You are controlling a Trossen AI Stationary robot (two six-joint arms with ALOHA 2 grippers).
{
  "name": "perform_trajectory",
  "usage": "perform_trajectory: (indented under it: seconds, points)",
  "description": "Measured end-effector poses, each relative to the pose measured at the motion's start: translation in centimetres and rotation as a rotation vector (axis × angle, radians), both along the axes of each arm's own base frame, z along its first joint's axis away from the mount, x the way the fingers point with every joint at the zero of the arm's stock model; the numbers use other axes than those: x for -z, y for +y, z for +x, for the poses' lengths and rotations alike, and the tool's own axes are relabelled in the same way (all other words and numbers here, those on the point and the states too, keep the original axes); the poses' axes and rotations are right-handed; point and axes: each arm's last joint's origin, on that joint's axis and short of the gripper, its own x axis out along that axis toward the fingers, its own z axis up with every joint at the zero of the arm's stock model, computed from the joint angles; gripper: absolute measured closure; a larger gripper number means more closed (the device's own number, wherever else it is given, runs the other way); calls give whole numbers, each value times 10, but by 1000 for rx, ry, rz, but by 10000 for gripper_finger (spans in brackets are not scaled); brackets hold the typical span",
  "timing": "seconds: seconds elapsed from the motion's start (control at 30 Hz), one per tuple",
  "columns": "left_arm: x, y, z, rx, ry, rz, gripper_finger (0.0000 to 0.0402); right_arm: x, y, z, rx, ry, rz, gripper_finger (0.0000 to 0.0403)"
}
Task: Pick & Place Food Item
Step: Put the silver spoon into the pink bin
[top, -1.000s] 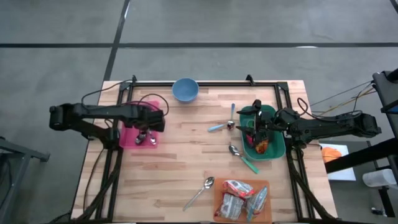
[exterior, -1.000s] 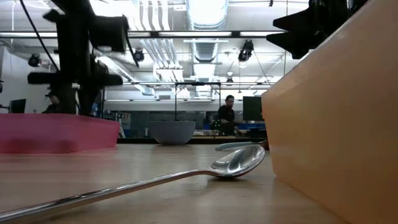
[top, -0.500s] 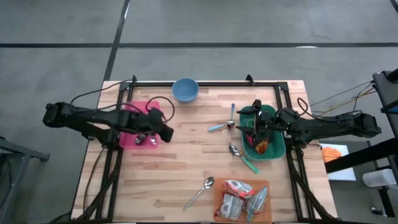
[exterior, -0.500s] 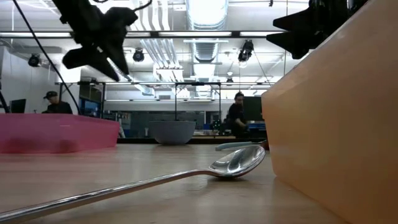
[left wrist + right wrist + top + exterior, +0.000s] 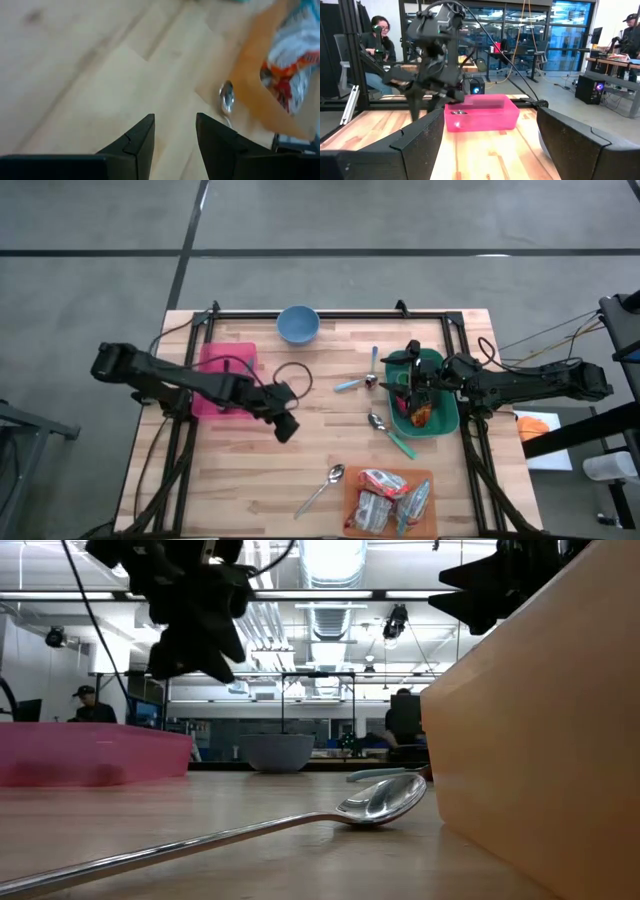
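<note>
From above, the left gripper (image 5: pixel 285 427) hangs over bare table (image 5: pixel 300 460) near the centre, at about 4 o'clock from the pink bin (image 5: pixel 226 378). The right gripper (image 5: pixel 409 385) sits over the green tray (image 5: pixel 442 423) on the right side. The food packets (image 5: pixel 388 498) lie on the orange tray (image 5: pixel 357 480) at 6 o'clock on the table, with a spoon (image 5: pixel 322 487) just beside that tray at its 9 o'clock. A blue bowl (image 5: pixel 298 324) stands at 12 o'clock.

At table height, the spoon (image 5: pixel 230 830) lies in front, its bowl close to the orange tray's wall (image 5: pixel 540 710); the pink bin (image 5: pixel 95 753) stands far left.

From the left wrist, the fingers (image 5: pixel 137 140) stand a little apart with nothing between them, above bare wood; the spoon (image 5: pixel 226 98) and packets (image 5: pixel 292 55) lie ahead.

From the right wrist, the fingers (image 5: pixel 420 145) are spread wide and empty; the pink bin (image 5: pixel 481 113) lies across the table, the left arm (image 5: pixel 436 55) above it.
</note>
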Motion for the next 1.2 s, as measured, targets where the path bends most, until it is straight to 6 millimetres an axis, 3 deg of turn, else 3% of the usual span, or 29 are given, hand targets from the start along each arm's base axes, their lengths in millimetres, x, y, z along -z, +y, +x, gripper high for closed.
perform_trajectory:
  seconds: [0.43,0.67,1.2]
  points:
    - [54,-46,36,224,-43,-74,257,0,0,0,0,0,-1,87]
    - [76,-58,50,283,-16,-178,257,0,0,0,0,0,0,87]
    - [71,-96,55,279,-111,-70,257,0,0,0,0,0,-1,87]
